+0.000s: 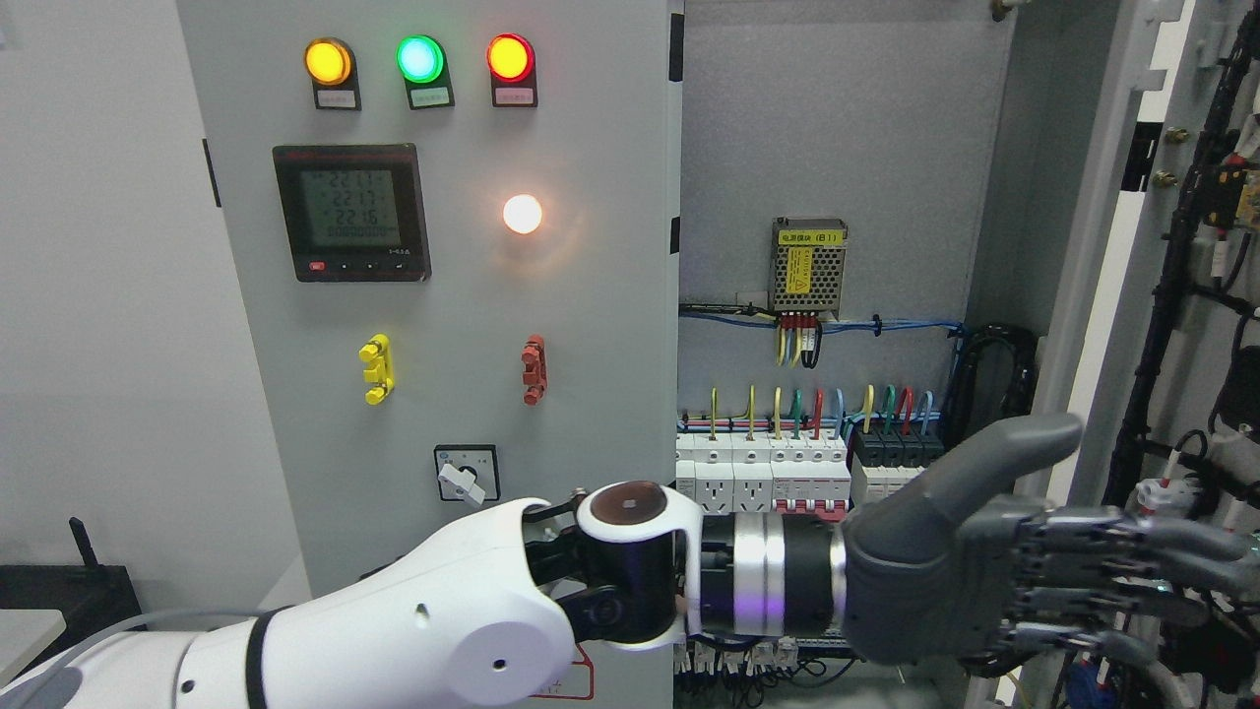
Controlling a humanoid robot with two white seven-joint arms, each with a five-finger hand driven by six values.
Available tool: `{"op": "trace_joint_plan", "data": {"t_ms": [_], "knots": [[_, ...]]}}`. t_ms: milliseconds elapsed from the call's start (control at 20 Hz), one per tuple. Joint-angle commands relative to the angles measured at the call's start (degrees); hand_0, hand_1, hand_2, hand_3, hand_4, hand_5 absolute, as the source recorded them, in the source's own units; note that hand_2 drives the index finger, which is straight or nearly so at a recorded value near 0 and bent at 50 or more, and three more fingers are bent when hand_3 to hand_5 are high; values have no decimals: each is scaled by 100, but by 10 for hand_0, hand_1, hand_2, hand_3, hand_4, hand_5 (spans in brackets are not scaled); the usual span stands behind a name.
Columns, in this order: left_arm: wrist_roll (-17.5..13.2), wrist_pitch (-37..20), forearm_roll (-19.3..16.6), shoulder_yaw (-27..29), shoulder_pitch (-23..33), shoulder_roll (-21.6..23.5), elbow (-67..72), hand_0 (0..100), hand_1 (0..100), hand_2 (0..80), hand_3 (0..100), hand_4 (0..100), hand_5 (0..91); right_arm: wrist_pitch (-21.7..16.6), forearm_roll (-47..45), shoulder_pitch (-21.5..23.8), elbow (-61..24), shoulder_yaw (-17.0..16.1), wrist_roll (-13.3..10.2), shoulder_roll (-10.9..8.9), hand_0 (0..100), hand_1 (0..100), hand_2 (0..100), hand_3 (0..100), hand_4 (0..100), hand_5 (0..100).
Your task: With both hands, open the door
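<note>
Seen from the head camera, a white robot arm enters at the lower left of the frame and stretches across the bottom to the lower right, where its grey left hand [994,556] reaches out with fingers [1132,551] extended and apart, thumb raised, gripping nothing. The fingertips lie at the inner edge of the open door [1112,246], a pale grey panel swung out along the right side of the frame with black cable bundles [1171,295] running down its inner face (whether the fingers actually touch the door cannot be told). Behind the wrist, the cabinet interior stands exposed at centre right: a small power supply [808,264] with a yellow label sits on the back wall, and below it a row of white circuit breakers [763,473] takes coloured wires from above. Filling the left half of the frame is the closed panel [591,345], carrying amber, green and red indicator lamps [420,59] along the top, a digital meter [351,212], a glowing white lamp [522,214], yellow and red handles, and a rotary switch [465,475] just above the forearm.
</note>
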Motion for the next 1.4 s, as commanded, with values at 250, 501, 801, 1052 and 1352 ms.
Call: {"op": "trace_joint_plan", "data": {"t_ms": [250,501,801,1052,1352], "knots": [[-854,372,-1567,3083,3573,2583,-856,0,0,0,0,0,0,3,18,-5,0,0,-5,7,383,0,0,0,0,0],[-854,363,-1629,3785,4838,3154,-813,0,0,0,0,0,0,3,18,-5,0,0,4,-1,383,0,0,0,0,0],[-854,301,-2674,5033,6623,3269,-830,0,0,0,0,0,0,3,18,4,0,0,4,-1,383,0,0,0,0,0],[-845,301,-3482,5710,7844,3243,-786,0,0,0,0,0,0,3,18,-5,0,0,-5,7,383,0,0,0,0,0],[-845,249,-4493,6651,9506,3015,-611,0,0,0,0,0,0,3,18,4,0,0,-5,8,383,0,0,0,0,0]]}}
